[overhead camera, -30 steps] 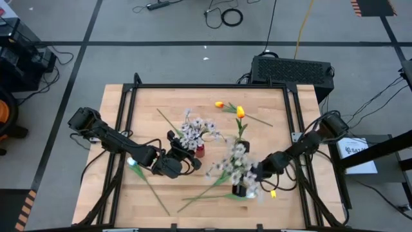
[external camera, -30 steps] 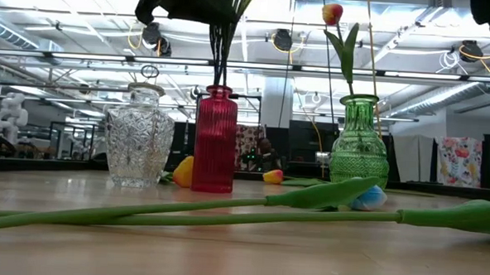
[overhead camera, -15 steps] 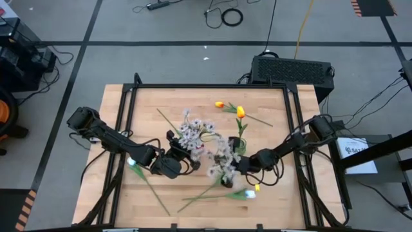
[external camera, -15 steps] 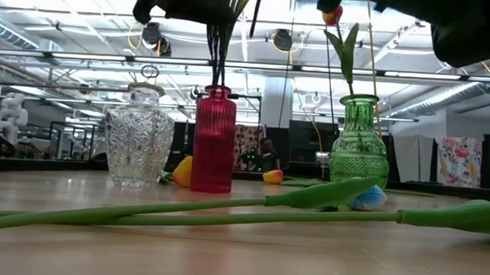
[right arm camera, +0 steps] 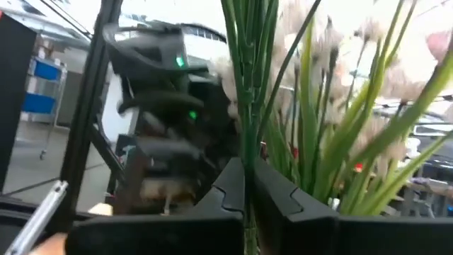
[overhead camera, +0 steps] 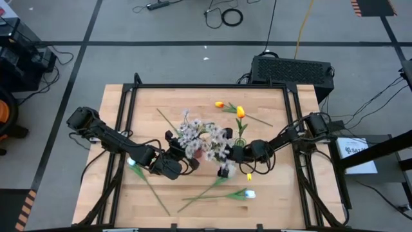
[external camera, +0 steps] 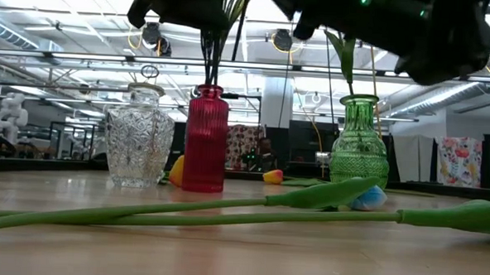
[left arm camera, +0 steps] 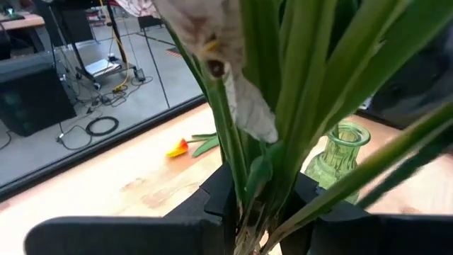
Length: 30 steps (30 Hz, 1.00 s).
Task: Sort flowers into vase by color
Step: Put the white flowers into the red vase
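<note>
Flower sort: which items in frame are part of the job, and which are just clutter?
Job:
- pink-white sprays, held by left claw and right claw
- red vase
- green vase
- clear vase
- orange tulips
- pale-blue tulip

Clutter:
- black box behind table
- floor cables

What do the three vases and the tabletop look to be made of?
Clear vase: likely cut glass, faceted, glinting. Red vase: ribbed translucent glass or plastic. Green vase: translucent, patterned, probably glass. Tabletop: pale wood with visible grain, matte.
</note>
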Available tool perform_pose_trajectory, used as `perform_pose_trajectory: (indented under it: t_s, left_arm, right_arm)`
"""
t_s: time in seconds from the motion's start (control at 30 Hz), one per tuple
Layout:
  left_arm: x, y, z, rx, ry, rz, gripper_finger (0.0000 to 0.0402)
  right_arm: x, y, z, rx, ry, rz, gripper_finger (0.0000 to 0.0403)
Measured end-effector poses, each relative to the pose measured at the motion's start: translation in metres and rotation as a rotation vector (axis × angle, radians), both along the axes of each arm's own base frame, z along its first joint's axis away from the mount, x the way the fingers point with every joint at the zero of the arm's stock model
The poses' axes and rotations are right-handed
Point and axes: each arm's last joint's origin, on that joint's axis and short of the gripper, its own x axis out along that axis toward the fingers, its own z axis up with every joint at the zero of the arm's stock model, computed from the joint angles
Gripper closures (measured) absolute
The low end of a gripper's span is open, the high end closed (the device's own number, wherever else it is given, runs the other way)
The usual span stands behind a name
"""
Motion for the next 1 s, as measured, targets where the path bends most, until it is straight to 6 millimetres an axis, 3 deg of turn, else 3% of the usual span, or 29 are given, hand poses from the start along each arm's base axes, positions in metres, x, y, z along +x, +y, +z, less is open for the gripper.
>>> perform_pose_trajectory:
  t_s: [0.2,0.6,1.0]
  left_arm:
    - [0.0,0.0,0.0,-0.002,-0.004,0.005,0.0327]
    - [-0.001,0.001,-0.002,0.0,0.007,0.021,0.0327]
    - [-0.008,0.003,-0.007,0.002,0.089,-0.002,0.0327]
  right_arm:
    - [0.009,-0.008,-0.01,0.003,0.02,0.013,0.0403]
    - [0.017,-0.019,-0.008,-0.01,0.004,0.002,0.0403]
    - [0.016,-0.012,-0.009,-0.007,0.011,0.031,0.0403]
